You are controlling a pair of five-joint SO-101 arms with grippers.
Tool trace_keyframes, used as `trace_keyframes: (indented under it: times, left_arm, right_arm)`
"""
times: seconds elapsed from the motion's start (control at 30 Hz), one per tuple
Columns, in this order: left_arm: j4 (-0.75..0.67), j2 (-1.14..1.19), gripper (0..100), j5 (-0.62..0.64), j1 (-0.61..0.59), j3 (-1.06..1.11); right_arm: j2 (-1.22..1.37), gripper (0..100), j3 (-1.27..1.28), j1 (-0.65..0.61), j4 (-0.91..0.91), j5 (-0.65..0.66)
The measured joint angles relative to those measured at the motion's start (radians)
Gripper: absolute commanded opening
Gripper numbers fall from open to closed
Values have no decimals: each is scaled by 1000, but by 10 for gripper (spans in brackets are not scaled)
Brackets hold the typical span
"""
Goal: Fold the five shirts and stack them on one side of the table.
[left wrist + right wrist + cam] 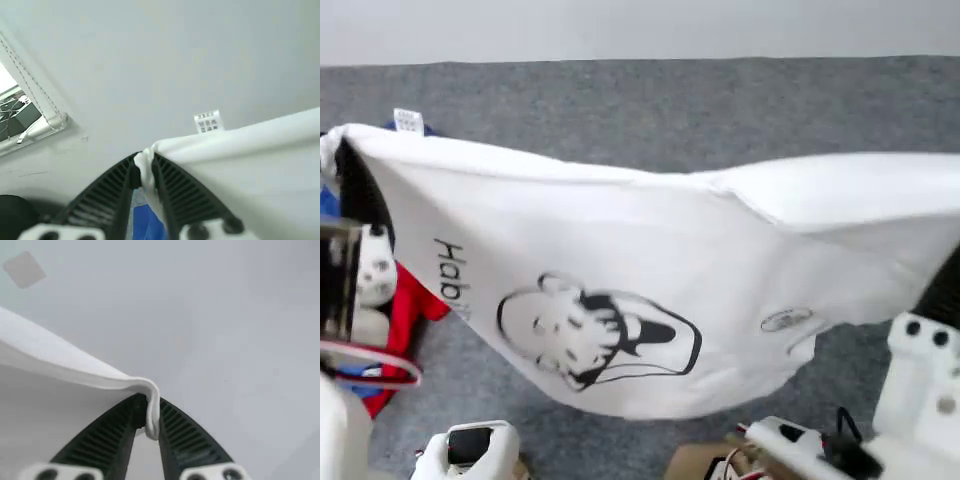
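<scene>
A white shirt with a black cartoon print hangs stretched in the air between the two arms, above the grey table. My left gripper is shut on one top corner of it, close to a small sewn label; in the high view that gripper is at the far left. My right gripper is shut on a folded edge of the same shirt at the opposite top corner. The right arm rises at the right edge.
A red shirt and blue fabric lie bunched at the table's left side, partly behind the left arm. Blue cloth also shows below the left fingers. White arm bases stand along the front edge.
</scene>
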Motion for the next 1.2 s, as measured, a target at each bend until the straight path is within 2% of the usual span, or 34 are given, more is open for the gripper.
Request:
trace_keyframes:
  times: [0.17,0.4,0.63,0.8,1.07,1.2]
  left_arm:
    - [0,-38,3,0,0,43]
    - [0,-157,3,-8,0,269]
    - [0,-339,3,-140,0,493]
    - [0,-439,3,-203,0,545]
    - [-130,-508,3,-229,-160,545]
    - [-170,-542,3,-229,-203,545]
  right_arm:
    - [-6,11,-2,54,-8,32]
    - [-6,11,-2,74,-32,35]
    - [-6,11,-2,74,-32,37]
    - [-8,11,-2,74,-32,37]
    - [-9,11,-2,77,-32,35]
    - [-14,11,-2,77,-63,34]
